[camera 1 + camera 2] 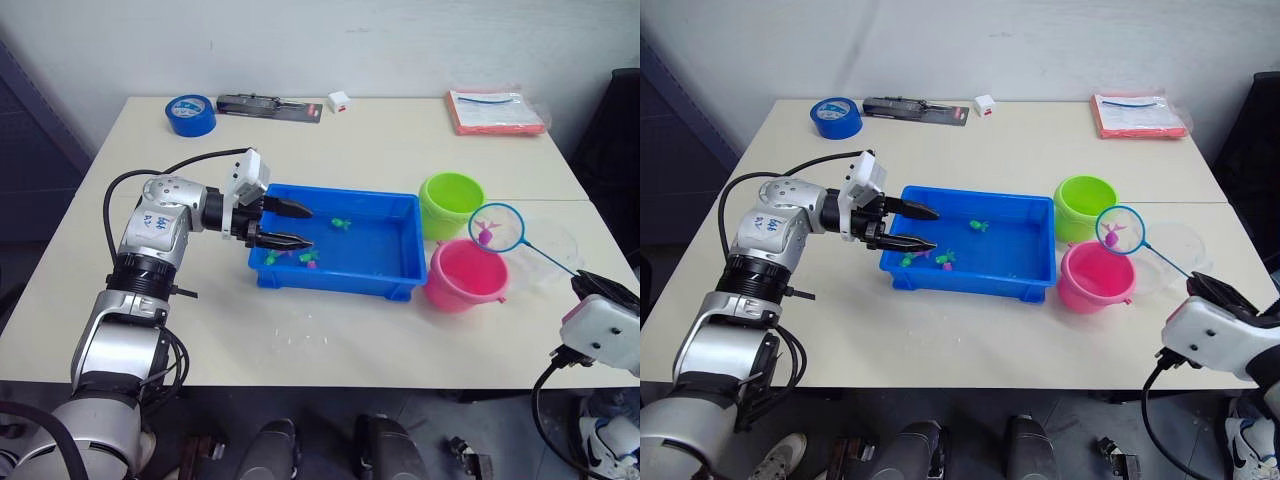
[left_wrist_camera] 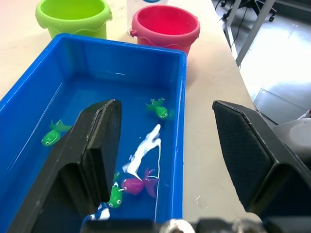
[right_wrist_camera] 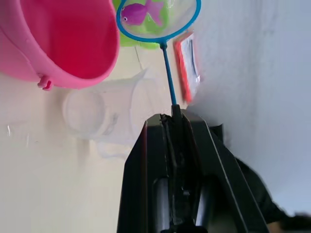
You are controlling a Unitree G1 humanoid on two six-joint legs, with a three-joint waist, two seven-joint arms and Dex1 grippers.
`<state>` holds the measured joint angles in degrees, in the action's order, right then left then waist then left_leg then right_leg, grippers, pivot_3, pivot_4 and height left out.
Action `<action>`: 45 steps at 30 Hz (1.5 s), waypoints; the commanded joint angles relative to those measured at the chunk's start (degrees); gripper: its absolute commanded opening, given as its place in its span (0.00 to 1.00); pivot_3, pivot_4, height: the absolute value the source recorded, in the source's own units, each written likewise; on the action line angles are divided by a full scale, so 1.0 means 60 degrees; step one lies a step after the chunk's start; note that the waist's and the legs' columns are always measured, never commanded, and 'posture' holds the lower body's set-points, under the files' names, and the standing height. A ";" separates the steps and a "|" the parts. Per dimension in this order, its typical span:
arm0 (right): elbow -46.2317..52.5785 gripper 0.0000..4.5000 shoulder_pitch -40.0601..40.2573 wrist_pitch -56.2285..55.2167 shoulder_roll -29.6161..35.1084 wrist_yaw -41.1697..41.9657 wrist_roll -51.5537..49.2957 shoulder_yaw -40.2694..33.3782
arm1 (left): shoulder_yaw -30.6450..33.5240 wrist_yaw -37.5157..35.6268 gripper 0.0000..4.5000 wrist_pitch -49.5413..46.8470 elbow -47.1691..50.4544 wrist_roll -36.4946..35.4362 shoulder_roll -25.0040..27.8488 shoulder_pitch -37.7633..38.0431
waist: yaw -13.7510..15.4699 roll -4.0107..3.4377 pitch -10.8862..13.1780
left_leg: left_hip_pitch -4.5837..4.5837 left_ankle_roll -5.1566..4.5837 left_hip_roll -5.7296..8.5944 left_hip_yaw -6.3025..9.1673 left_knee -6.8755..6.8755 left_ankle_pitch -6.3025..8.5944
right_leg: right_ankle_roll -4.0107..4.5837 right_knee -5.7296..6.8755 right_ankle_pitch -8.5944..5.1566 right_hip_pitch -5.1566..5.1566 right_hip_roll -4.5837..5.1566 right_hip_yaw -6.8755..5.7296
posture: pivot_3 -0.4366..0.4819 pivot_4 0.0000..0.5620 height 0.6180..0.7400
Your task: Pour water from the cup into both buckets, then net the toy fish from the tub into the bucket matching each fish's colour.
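Pink fish [image 1: 485, 236] lies in the net [image 1: 497, 228], whose blue hoop hangs above the gap between the pink bucket [image 1: 462, 275] and the green bucket [image 1: 450, 203], at about 1 o'clock from the pink one. The right claw [image 3: 173, 127] is pressed together on the net's thin handle, low at 4 o'clock of the scene, forearm angled up toward the buckets. The clear cup [image 1: 548, 250] lies just beyond the pink bucket at 3 o'clock.

Risk, as judged: the hoop sits nearer the boundary of the two buckets than squarely over the pink one; tipping it now could drop the fish into the green bucket or onto the tabletop [image 1: 400, 140]. The long thin handle would magnify any wrist wobble, and the hoop could knock a bucket rim.

Left claw [image 1: 290, 225] is spread wide, empty, reaching level from 9 o'clock over the near-left corner of the blue tub [image 1: 400, 275]. Green and pink fish remain in the tub's water. A drift downward could shove the tub and slop water.
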<state>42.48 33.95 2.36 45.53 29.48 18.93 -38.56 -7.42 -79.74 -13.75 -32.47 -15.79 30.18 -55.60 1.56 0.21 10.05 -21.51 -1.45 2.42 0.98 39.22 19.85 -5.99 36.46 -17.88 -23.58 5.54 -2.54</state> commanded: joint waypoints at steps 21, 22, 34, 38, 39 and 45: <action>-0.1072 0.18 0.0839 -0.4475 -0.1839 -0.4572 0.7336 -0.0089 | 0.0352 0.0050 0.73 -0.0327 0.0622 -0.0111 0.0231 0.0176 | -0.0028 -0.0001 -0.0001 | 0.0014 0.0003 -0.0003 -0.0009 -0.0009 -0.0001 | 0.0001 0.0004 -0.0001 0.0000 -0.0015 0.0073 | 0.48 0.27 0.98; -0.1051 0.18 0.0826 -0.4403 -0.1903 -0.4702 0.7594 -0.0100 | 0.0368 0.0059 0.73 -0.0357 0.0662 -0.0112 0.0243 0.0206 | -0.0028 -0.0002 -0.0001 | 0.0014 0.0003 -0.0003 -0.0010 -0.0009 -0.0001 | 0.0001 0.0004 -0.0001 0.0000 -0.0014 0.0076 | 0.48 0.27 0.98; -0.0909 0.18 0.0783 -0.4179 -0.2222 -0.5988 0.8887 -0.0113 | 0.0386 0.0156 0.73 -0.0439 0.0829 -0.0114 0.0270 0.0300 | -0.0031 -0.0002 -0.0001 | 0.0016 0.0003 -0.0001 -0.0011 -0.0010 -0.0001 | 0.0001 0.0007 -0.0001 0.0000 -0.0016 0.0090 | 0.48 0.27 0.98; -0.0849 0.18 0.0731 -0.4022 -0.2226 -0.6169 0.9066 -0.0115 | 0.0393 0.0173 0.73 -0.0429 0.0822 -0.0116 0.0267 0.0295 | -0.0032 -0.0002 -0.0001 | 0.0016 0.0002 -0.0001 -0.0012 -0.0010 -0.0001 | 0.0001 0.0008 -0.0001 0.0000 -0.0018 0.0091 | 0.48 0.27 0.98; -0.0842 0.18 0.0717 -0.3997 -0.2211 -0.6209 0.9103 -0.0124 | 0.0393 0.0178 0.73 -0.0421 0.0820 -0.0113 0.0268 0.0298 | -0.0032 -0.0002 -0.0001 | 0.0016 0.0003 -0.0001 -0.0012 -0.0011 -0.0001 | 0.0001 0.0008 -0.0001 0.0000 -0.0018 0.0091 | 0.48 0.27 0.98; -0.0830 0.18 0.0716 -0.3937 -0.2158 -0.6357 0.9275 -0.0025 | 0.0411 0.0199 0.73 -0.0420 0.0862 -0.0131 0.0290 0.0330 | -0.0033 -0.0002 -0.0001 | 0.0017 0.0002 -0.0001 -0.0012 -0.0011 -0.0001 | 0.0001 0.0008 -0.0001 0.0000 -0.0018 0.0092 | 0.48 0.27 0.98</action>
<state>35.81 38.16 -22.41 32.73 -7.32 74.34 -38.60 -6.62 -78.49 -16.43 -29.56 -15.71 31.16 -53.57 1.36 0.20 10.04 -21.41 -1.44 2.41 0.91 39.16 19.85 -5.99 36.51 -17.89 -23.58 5.43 -1.99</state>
